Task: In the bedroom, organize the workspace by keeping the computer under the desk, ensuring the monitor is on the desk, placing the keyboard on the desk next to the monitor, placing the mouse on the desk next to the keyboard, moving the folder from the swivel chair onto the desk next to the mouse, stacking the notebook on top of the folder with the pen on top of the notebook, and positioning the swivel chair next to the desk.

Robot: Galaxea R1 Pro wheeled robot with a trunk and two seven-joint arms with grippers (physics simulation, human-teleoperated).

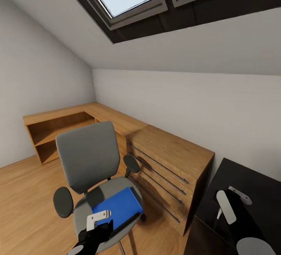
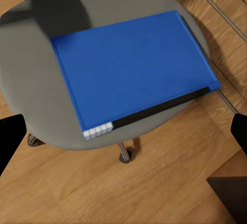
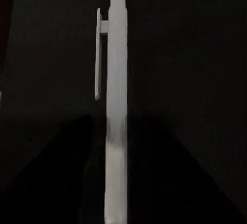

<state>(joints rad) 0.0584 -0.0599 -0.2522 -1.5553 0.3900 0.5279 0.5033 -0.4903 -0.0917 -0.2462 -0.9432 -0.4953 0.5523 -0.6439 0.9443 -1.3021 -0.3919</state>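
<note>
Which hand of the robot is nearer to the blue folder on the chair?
Left. The left hand hovers above the folder at its near edge; the right hand is over the black desk, beyond the drawers.

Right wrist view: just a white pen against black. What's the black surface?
Observer: It is the desk top. The right gripper is over it, beside the wooden chest of drawers.
Operator: Folder moved yet?
Observer: No. The blue folder lies flat on the seat of the swivel chair.
Operator: Left arm?
Observer: The left gripper hovers above the near side of that seat, jaws wide open, holding nothing.
</note>
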